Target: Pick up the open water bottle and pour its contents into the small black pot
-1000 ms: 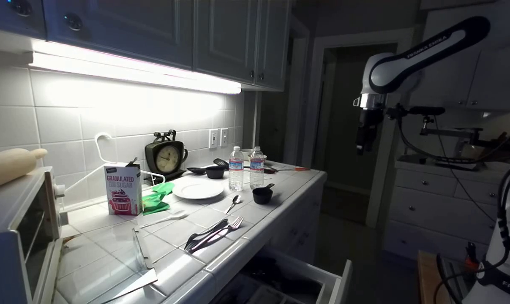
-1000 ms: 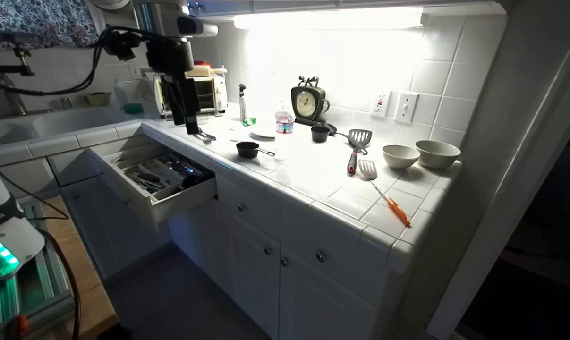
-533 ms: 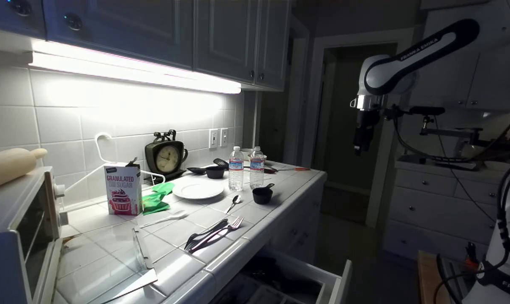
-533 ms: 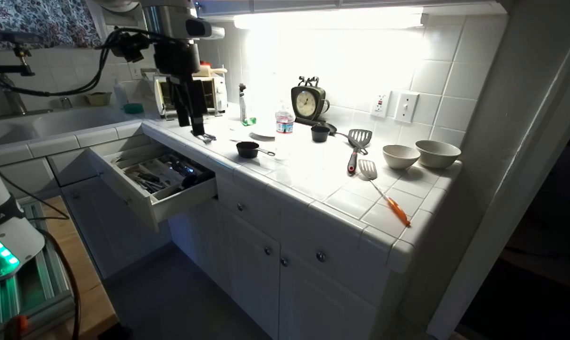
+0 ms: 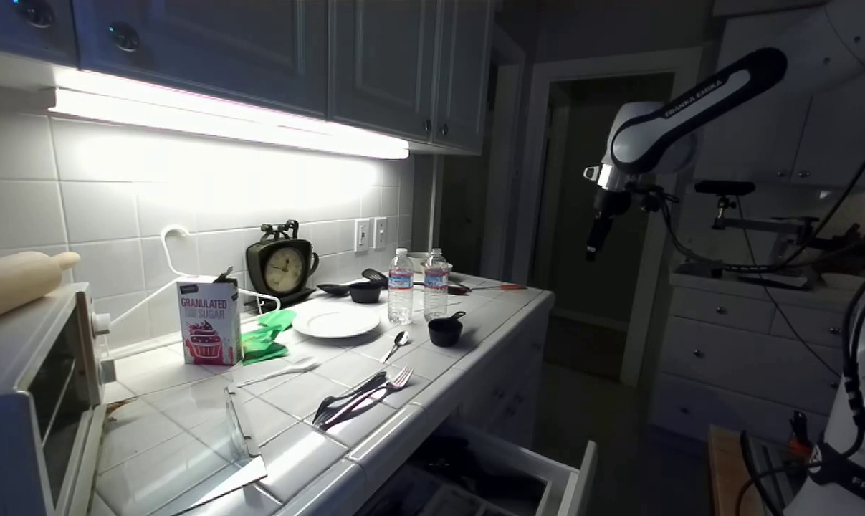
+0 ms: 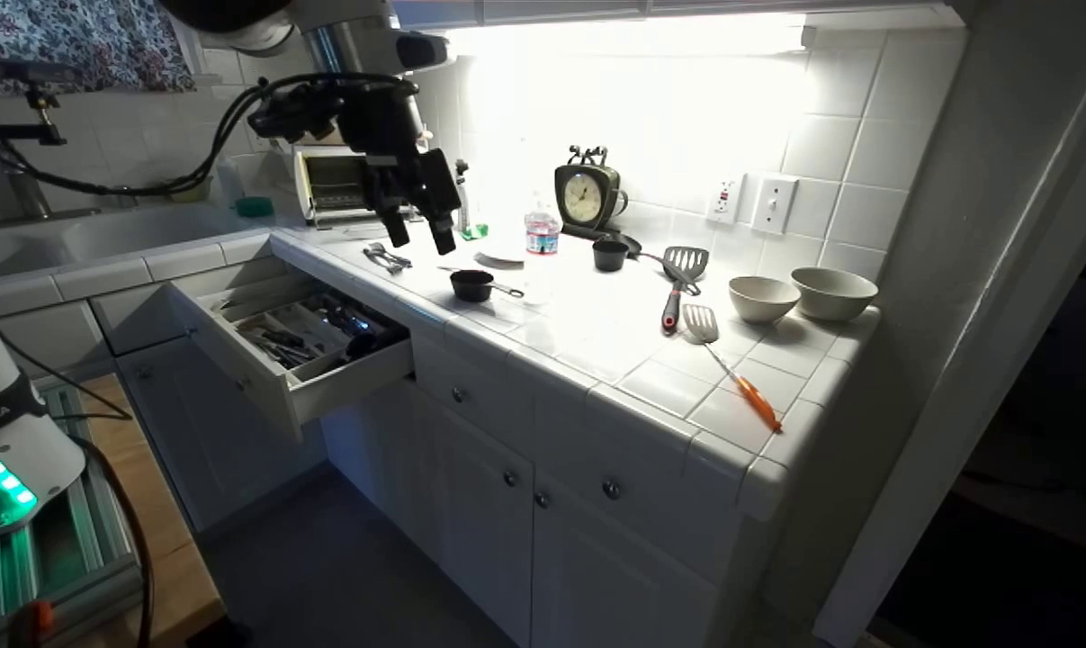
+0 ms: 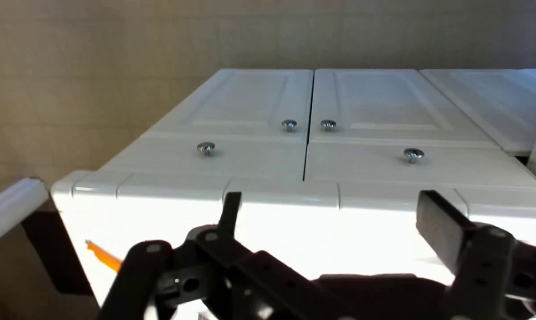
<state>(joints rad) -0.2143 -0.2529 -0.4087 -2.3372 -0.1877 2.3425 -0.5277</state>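
The left bottle [image 5: 400, 301] and the right bottle [image 5: 436, 290] stand upright, apart, in the middle of the frame in an exterior view, both clear plastic with red-and-blue labels. Which one is uncapped I can't tell, nor how full either is. Just below the right bottle sits the near pot [image 5: 445, 333], round and black with a short handle; the far pot [image 5: 365, 293], also black, stands at the upper right of the smooth white plate [image 5: 335, 325]. Both pots are too dark inside to read, and which of them is the task's I can't say. The gripper [image 6: 422, 238] hangs left of centre in an exterior view, well apart from the bottles, its black fingers [image 7: 440, 233] spread wide and holding nothing. Below and left of it, the pulled-out drawer [image 6: 354, 382] is crowded with utensils [image 6: 282, 346] in compartments. The small bowl [image 6: 763, 301] and the big bowl [image 6: 833, 299], pale and smooth, sit side by side at the right on glossy tile [image 6: 659, 382]. A cardboard sugar box [image 5: 206, 326] stands beside a crumpled green wrap [image 5: 264, 345] at the left of the frame
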